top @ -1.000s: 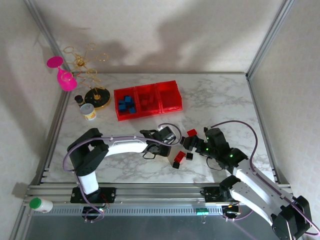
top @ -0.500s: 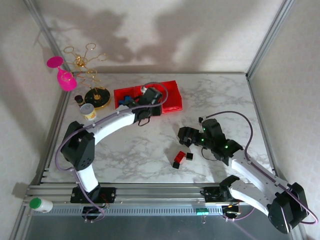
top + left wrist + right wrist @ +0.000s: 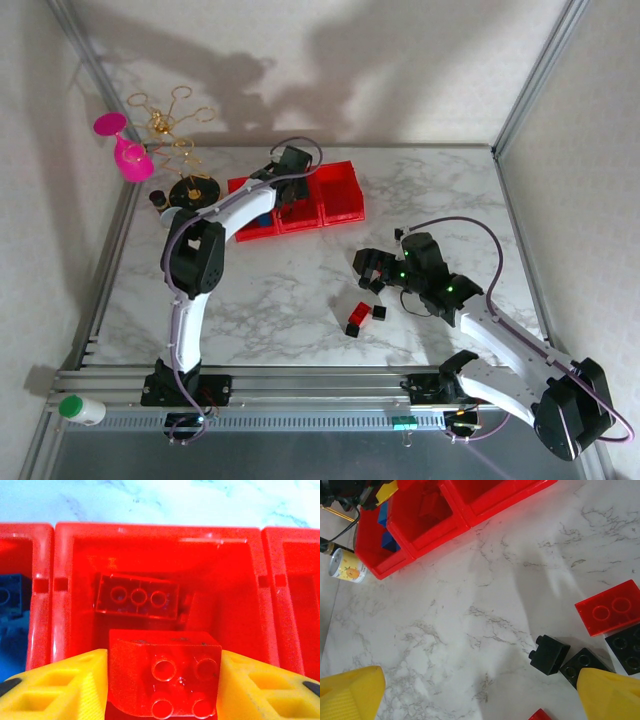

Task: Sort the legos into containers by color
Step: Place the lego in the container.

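Observation:
My left gripper (image 3: pixel 164 680) is opening to let go of a square red brick (image 3: pixel 165 672) over the middle red bin (image 3: pixel 235 580), where an oblong red brick (image 3: pixel 137 596) lies. The left bin holds blue bricks (image 3: pixel 10 597). From above, the left gripper (image 3: pixel 290 168) hangs over the row of bins (image 3: pixel 340 190). My right gripper (image 3: pixel 480 700) is open above bare marble, left of a black brick (image 3: pixel 549 654), more black bricks (image 3: pixel 582 665) and a red brick (image 3: pixel 610 614). From above, the right gripper (image 3: pixel 366 272) hovers just above the loose bricks (image 3: pixel 358 318).
A small yellow-and-white cup (image 3: pixel 178 222) stands left of the bins, beside a gold wire stand (image 3: pixel 192 190) and a pink glass (image 3: pixel 128 150). A white bottle with a green cap (image 3: pixel 80 408) lies on the front rail. Metal frame posts edge the table.
My left arm has swung from the table's middle back to the bins, carrying the red brick, and now moves over the middle bin. The right gripper has drawn slightly back from the loose bricks.

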